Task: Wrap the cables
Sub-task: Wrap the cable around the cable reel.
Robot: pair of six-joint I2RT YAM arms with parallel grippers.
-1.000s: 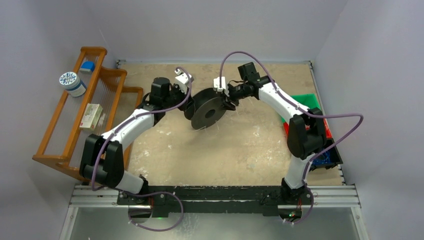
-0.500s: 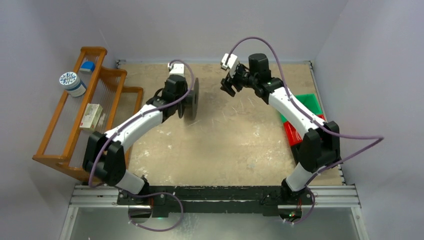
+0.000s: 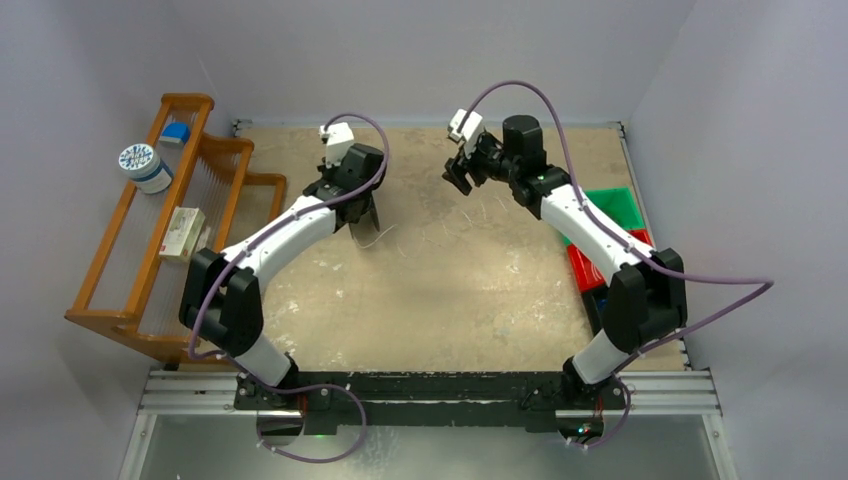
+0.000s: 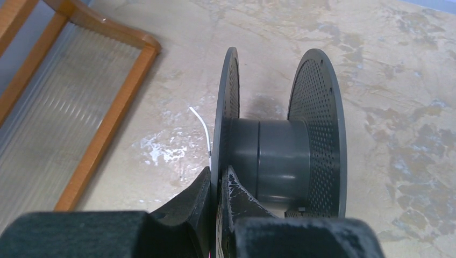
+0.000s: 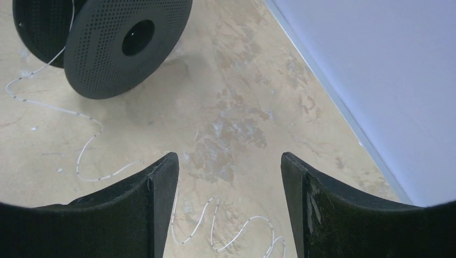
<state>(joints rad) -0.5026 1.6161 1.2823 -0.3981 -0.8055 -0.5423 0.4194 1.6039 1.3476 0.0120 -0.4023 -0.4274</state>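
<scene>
A dark grey perforated spool [image 4: 279,156] stands on edge, its bare hub showing between the two flanges. My left gripper [image 4: 219,185] is shut on the rim of its left flange. From above, the spool [image 3: 365,212] shows edge-on under the left wrist. The cables are a thin whitish wire: a short end [image 4: 202,126] sticks out beside the held flange, and loose curls [image 5: 88,142] lie on the table and run on below my right gripper [image 5: 228,161]. That gripper is open with nothing between its fingers, hovering at the back of the table [image 3: 462,172], apart from the spool [image 5: 115,40].
A wooden rack [image 3: 135,255] stands along the left edge with a tin [image 3: 145,167], a small box [image 3: 182,232] and a blue item [image 3: 177,132]. Green [image 3: 615,205] and red [image 3: 585,268] bins sit at the right edge. A wall [image 5: 387,64] rises close beside the right gripper.
The right gripper has let go of the spool, opened and drawn back. The left arm has carried the spool left and turned it edge-on.
</scene>
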